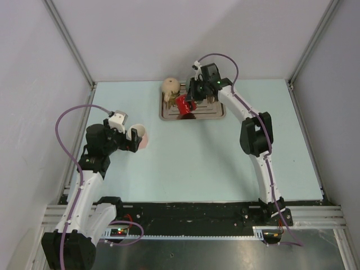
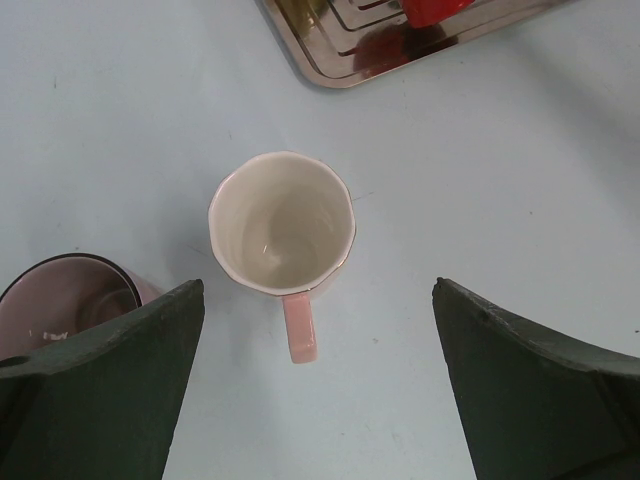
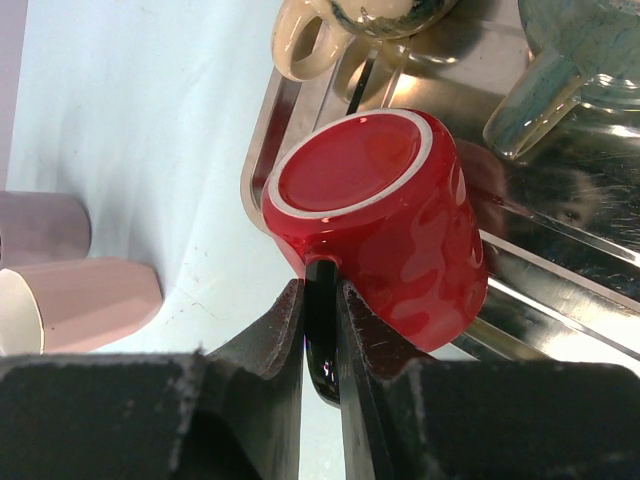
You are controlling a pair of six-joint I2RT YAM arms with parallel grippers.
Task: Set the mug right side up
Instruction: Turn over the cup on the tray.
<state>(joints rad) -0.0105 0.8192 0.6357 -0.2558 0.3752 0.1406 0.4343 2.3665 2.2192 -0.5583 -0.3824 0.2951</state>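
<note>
I saw my right gripper (image 3: 320, 305) pinching the red mug (image 3: 385, 215) by its handle. The mug sat tilted just beyond the jaws, over the metal tray (image 3: 560, 290), base toward the wrist camera.

**Left arm** (image 1: 84, 191): mounted at the near-left corner of the table (image 1: 197, 163). The links rise from the base and fold at the elbow. The wrist points right, toward the table's middle.

**Left gripper** (image 1: 135, 139): positioned over the left half of the table. In the wrist view the left gripper (image 2: 315, 290) has its jaws fully spread, with one dark finger (image 2: 110, 380) at each lower corner.

**Right arm** (image 1: 264, 163): mounted at the near edge, right of centre. It is extended toward the far edge, with the forearm angled left from the elbow.

**Right gripper** (image 1: 188, 101): positioned near the middle of the far edge. In the wrist view the right gripper (image 3: 320, 290) has its jaws nearly closed, clamped on the handle of the red mug (image 3: 390, 240).
</note>
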